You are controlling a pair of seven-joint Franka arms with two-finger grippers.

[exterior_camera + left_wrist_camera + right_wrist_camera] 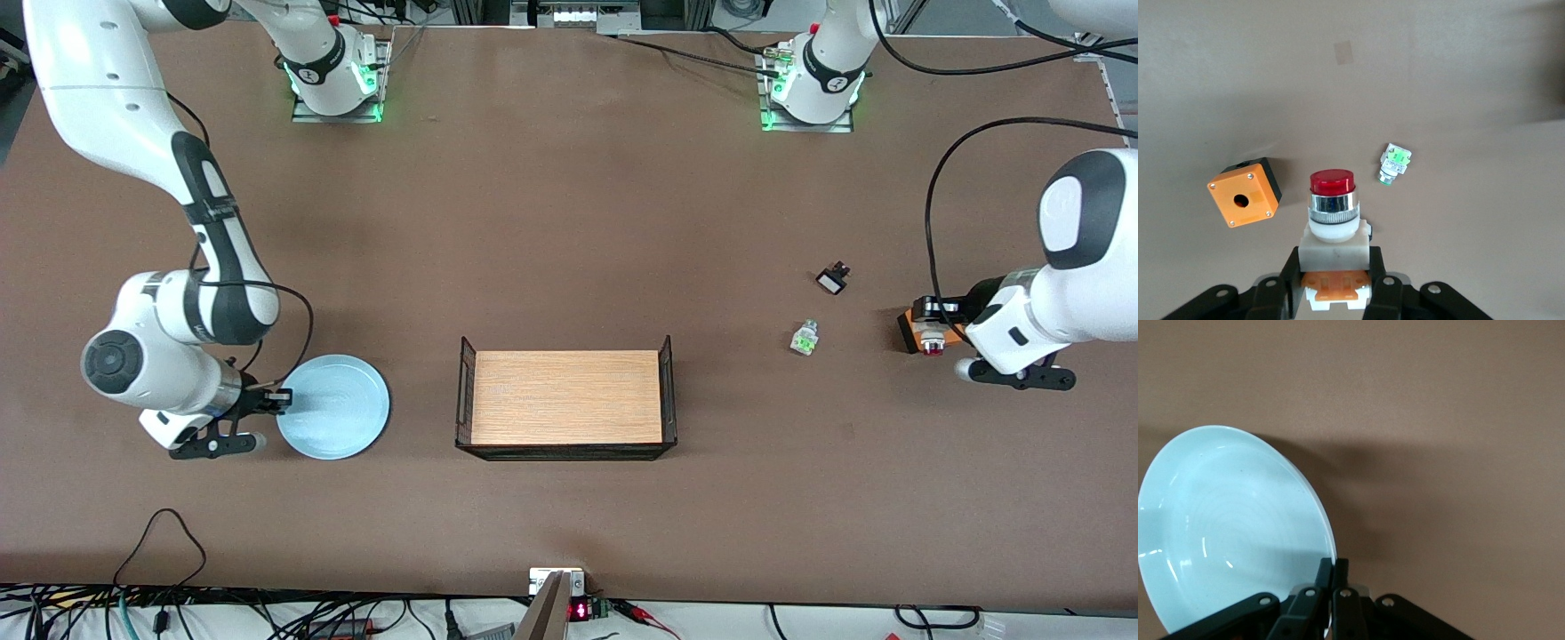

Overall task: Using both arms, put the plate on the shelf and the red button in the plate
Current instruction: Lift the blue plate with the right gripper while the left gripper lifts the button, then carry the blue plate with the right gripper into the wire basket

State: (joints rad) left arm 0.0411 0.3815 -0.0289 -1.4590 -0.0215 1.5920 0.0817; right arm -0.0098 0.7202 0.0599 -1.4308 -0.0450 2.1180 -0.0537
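A brown tabletop (569,222) fills the front view. At its lower centre sits a black wire tray with a wooden floor (566,397). At lower left, the pale blue plate (333,406) is pinched at its rim by the right claw (277,400), fingers nearly together on the thin edge. At right of the frame, the left claw (1336,283) grips the white body of the red button (1333,220), beside an orange box with a hole (1243,193). A green-capped button (805,339) and a small black switch (832,280) lie right of centre.
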